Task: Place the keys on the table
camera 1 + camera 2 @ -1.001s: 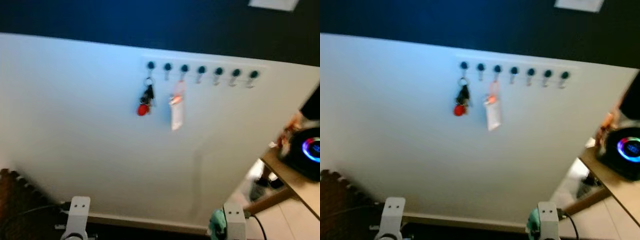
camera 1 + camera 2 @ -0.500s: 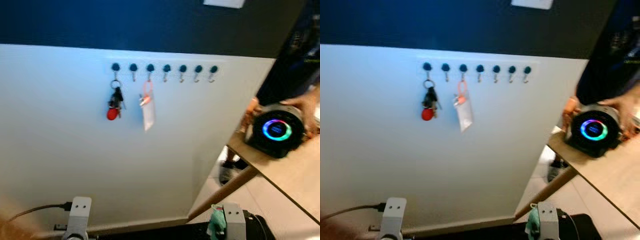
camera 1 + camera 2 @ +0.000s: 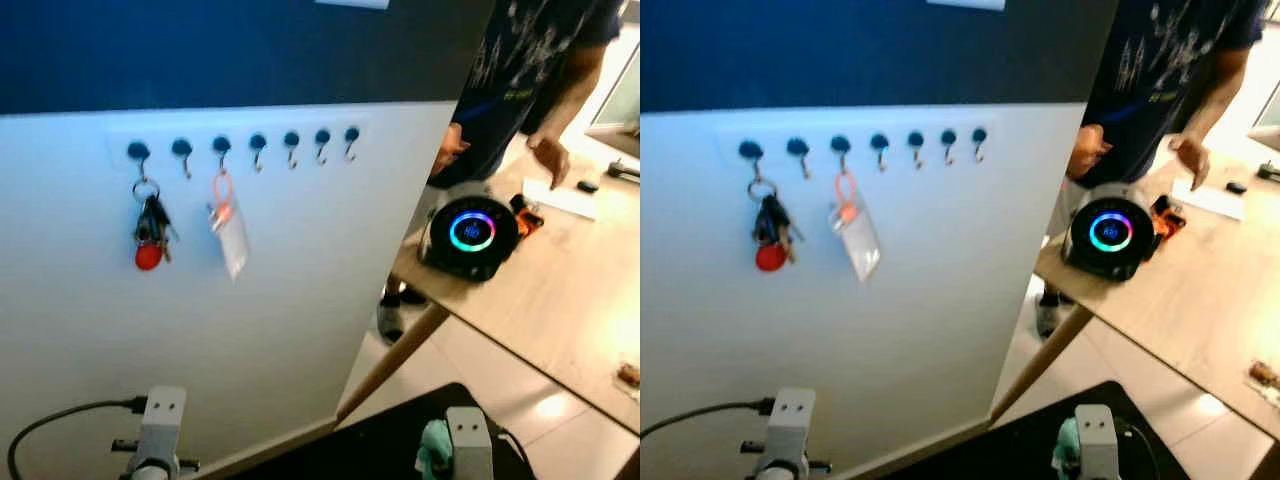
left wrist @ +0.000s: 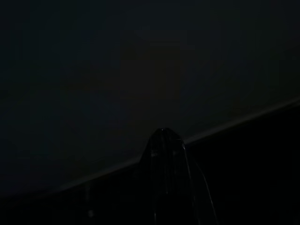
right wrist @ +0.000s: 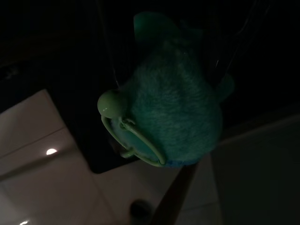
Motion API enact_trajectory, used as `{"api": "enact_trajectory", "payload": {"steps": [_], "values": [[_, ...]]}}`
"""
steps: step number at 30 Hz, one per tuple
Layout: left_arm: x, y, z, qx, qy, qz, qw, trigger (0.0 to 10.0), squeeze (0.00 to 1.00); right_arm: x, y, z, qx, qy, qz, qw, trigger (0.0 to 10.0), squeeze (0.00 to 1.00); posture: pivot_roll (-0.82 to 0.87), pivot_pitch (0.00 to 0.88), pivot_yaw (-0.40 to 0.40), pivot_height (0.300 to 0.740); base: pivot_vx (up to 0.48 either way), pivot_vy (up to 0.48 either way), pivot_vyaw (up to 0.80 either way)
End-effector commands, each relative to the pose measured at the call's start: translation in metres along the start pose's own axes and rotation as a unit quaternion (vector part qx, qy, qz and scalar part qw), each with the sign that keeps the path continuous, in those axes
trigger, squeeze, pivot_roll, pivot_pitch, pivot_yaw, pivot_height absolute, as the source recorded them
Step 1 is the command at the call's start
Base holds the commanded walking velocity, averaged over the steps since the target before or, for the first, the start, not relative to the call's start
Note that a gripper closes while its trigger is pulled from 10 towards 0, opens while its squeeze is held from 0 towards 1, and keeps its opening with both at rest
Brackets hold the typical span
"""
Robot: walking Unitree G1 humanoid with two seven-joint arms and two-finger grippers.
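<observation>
A green plush keyring [image 5: 173, 108] is clamped in the right gripper [image 5: 164, 75], carried low; the tabletop [image 3: 560, 290] lies ahead-right. The left gripper's [image 4: 166, 154] state cannot be told.

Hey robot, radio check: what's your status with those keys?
Right pincer shut on green plush keyring; left arm idle. Other keys hang on wall hook, untouched. Table to the right, person standing at it.
</observation>
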State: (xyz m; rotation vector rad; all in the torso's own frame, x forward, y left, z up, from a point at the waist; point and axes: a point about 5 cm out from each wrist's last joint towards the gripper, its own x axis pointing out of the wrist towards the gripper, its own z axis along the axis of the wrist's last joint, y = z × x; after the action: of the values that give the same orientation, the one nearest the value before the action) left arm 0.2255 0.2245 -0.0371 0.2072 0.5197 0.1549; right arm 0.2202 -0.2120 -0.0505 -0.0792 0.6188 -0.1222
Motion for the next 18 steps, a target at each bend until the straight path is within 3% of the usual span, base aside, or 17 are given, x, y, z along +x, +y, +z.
{"api": "enact_trajectory", "payload": {"steps": [1,18], "values": [[-0.0029,-0.002,-0.0071,0.001,0.012,-0.004,1.0,10.0,0.0,-0.0025,0.0017,-0.0066,0.002,0.01,0.001,1.0,10.0,0.0,0.11,0.049,-0.081,0.74,0.0,0.0,-0.8],[-0.0049,-0.0044,-0.0052,-0.031,-0.006,-0.01,0.999,10.0,0.0,-0.0001,0.0058,-0.0019,-0.002,0.006,0.01,1.0,10.0,0.0,0.11,0.051,-0.088,0.74,0.0,0.0,-0.8]]}}
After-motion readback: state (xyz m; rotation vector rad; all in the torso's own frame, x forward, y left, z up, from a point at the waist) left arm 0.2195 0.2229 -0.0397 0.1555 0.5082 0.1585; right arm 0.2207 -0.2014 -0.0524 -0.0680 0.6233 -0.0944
